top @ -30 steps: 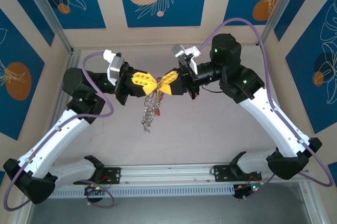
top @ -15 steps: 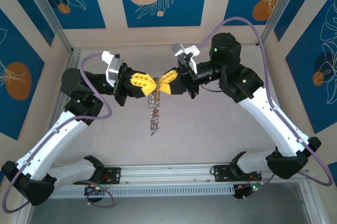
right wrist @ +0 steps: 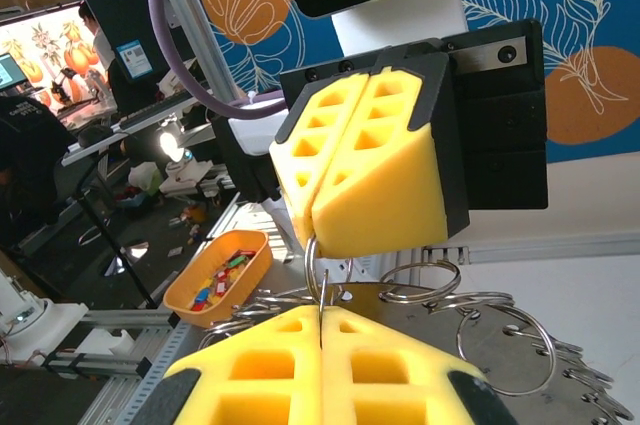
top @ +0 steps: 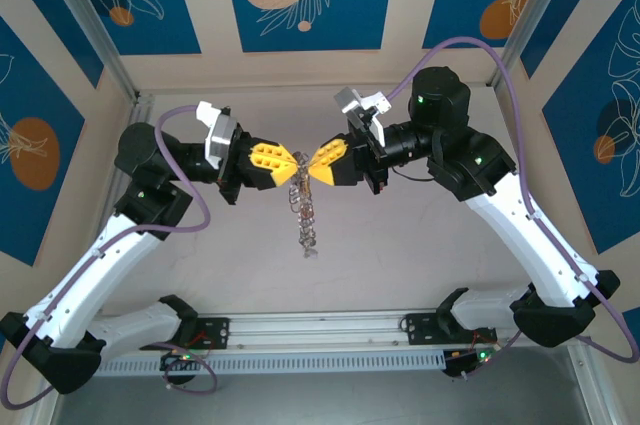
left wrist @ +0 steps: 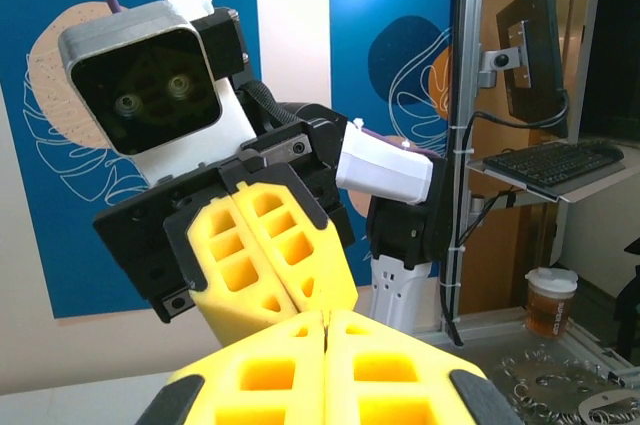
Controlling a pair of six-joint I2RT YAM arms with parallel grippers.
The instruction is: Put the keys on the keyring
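At mid-table (top: 420, 245), seen from above, the keyring (top: 305, 220) is found off the surface. It hangs toward 6 o'clock from the point where the two claws meet. The left gripper (top: 291, 167) comes in from 9 o'clock and the right gripper (top: 314, 169) from 3 o'clock, tip to tip.

In the right wrist view both pairs of yellow pads are pressed together with no gap. A thin wire loop (right wrist: 318, 280) of the keyring is pinched between the near pair and runs up into the opposite pair. The toothed plate and its other loops trail toward 4 o'clock.

No keys can be made out on the ring at this resolution. Farther off, at 9 o'clock in that view, an orange tray (right wrist: 185, 305) holds small coloured pieces. These are possibly the keys, though they are too small to confirm.

Step judged in hand: the ring is being held up and steadied between both claws, with threading not begun. For the next move, one claw should be freed to fetch a key while the other keeps the loop presented. The hanging plate may swing on release.
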